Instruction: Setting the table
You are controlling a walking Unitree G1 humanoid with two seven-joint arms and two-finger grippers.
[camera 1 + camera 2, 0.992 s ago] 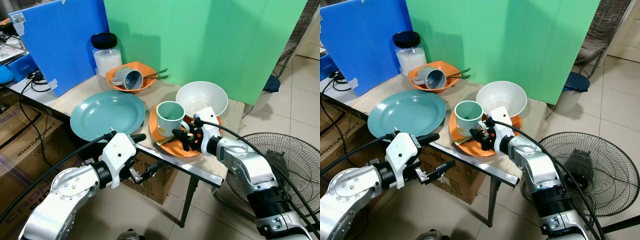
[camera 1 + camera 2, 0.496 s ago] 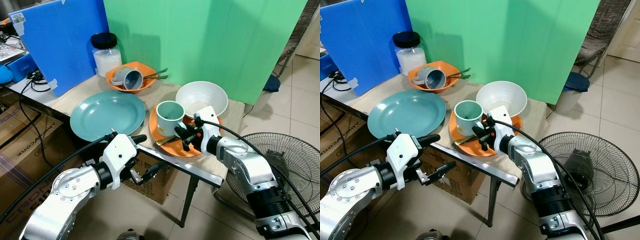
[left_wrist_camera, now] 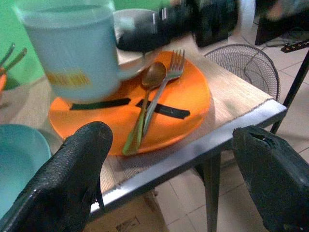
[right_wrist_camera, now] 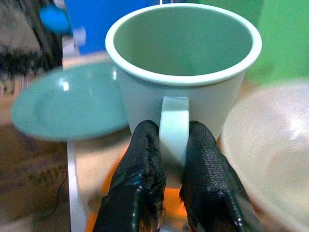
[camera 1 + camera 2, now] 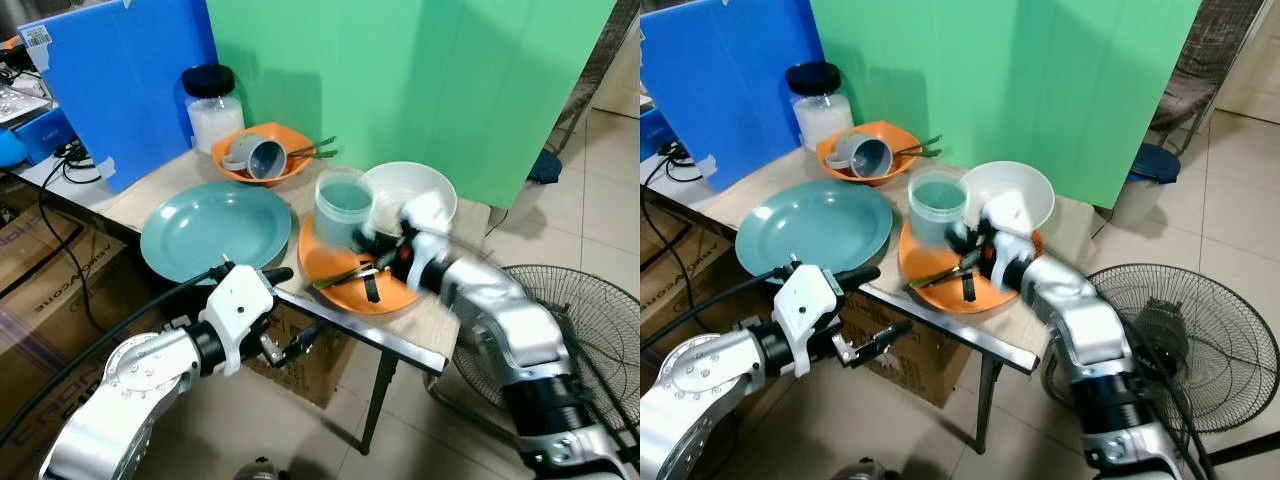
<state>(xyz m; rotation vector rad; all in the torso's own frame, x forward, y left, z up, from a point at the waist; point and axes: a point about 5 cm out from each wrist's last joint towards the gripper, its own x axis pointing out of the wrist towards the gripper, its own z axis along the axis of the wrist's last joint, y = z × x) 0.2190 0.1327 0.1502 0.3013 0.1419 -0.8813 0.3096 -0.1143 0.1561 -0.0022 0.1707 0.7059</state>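
Mug (image 4: 183, 63), pale green, stiff and probably light but slippery, hangs just above the orange plate (image 5: 385, 290), where the right gripper (image 4: 169, 159) clenches its handle, the best place to hold, while the left gripper (image 3: 164, 169) waits released near the plate.

You have the mug (image 5: 343, 208) raised above the near plate (image 5: 392, 290), which carries a spoon (image 3: 145, 99) and fork (image 3: 164, 89). The bowl (image 5: 425, 188) sits behind that plate; the large plate (image 5: 200, 235) lies to its left.
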